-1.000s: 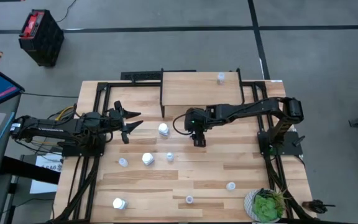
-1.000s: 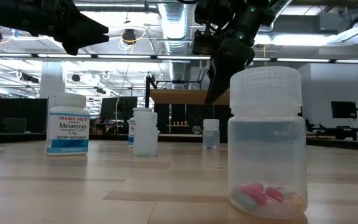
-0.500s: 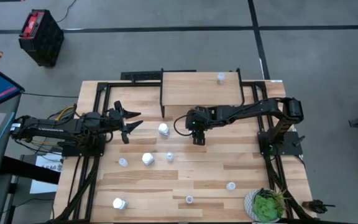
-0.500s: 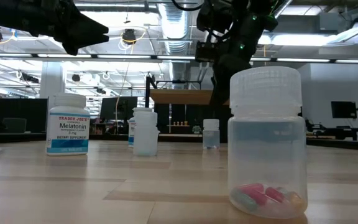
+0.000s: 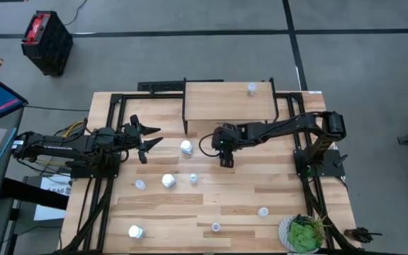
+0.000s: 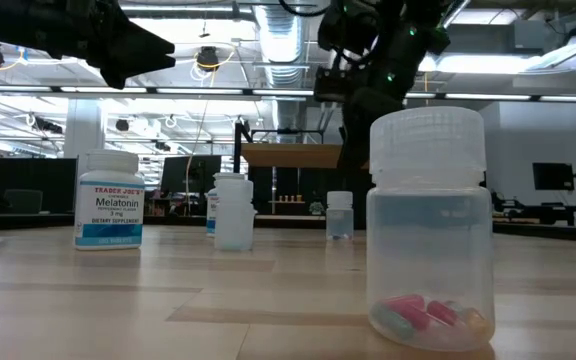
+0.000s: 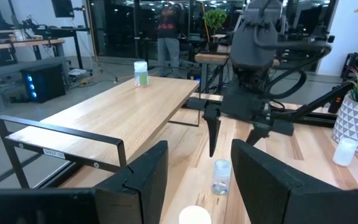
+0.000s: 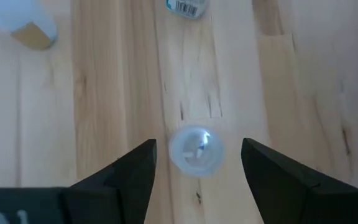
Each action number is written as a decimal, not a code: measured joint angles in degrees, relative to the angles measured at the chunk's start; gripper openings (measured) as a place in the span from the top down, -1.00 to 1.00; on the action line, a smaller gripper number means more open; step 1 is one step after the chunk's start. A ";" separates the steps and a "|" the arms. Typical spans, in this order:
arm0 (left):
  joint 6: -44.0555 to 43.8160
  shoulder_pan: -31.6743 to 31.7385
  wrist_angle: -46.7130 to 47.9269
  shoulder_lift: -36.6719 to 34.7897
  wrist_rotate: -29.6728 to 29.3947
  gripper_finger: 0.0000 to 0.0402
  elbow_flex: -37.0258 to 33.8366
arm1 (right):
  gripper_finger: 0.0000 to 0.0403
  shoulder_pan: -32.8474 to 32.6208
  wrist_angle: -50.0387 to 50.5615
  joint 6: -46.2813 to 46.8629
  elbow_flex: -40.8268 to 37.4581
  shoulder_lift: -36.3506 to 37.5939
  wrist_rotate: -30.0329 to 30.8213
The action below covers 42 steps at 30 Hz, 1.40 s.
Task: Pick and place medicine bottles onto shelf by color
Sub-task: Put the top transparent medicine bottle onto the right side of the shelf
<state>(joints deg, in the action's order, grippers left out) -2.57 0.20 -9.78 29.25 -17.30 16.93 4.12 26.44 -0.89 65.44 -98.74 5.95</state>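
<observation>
Right gripper [image 5: 225, 161], fingers wide, shifted slightly toward small translucent bottle [image 8: 196, 149]; left gripper [image 5: 146, 140] part-open, unmoved.

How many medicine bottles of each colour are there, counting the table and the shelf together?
White bottles: 3
Pale translucent bottles: 6, including one on the shelf and one under the right gripper
Total: 9
</observation>
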 joint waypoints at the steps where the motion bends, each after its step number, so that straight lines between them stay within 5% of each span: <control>1: 0.00 0.00 0.00 -0.02 -0.02 0.18 0.00 | -0.29 0.02 -0.34 0.05 -0.46 0.00 0.01; 10: 0.00 -0.01 0.00 -0.01 0.00 0.18 0.00 | -0.29 0.04 -1.80 -0.02 -0.49 -0.16 0.19; 19: 0.00 -0.02 -0.13 -0.02 0.09 0.18 0.00 | -0.29 0.12 -2.65 -0.28 0.86 -8.55 0.26; 37: 0.00 -0.01 0.00 -0.02 0.17 0.18 0.00 | -0.28 0.52 0.92 -0.62 2.94 -7.02 0.23; 42: 0.00 -0.02 0.02 0.00 0.19 0.18 0.00 | -0.15 0.52 0.90 0.84 2.94 -7.02 0.21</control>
<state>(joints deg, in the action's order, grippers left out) -2.57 0.19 -9.76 29.25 -17.11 16.93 4.64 27.34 -0.05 68.38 -105.75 6.15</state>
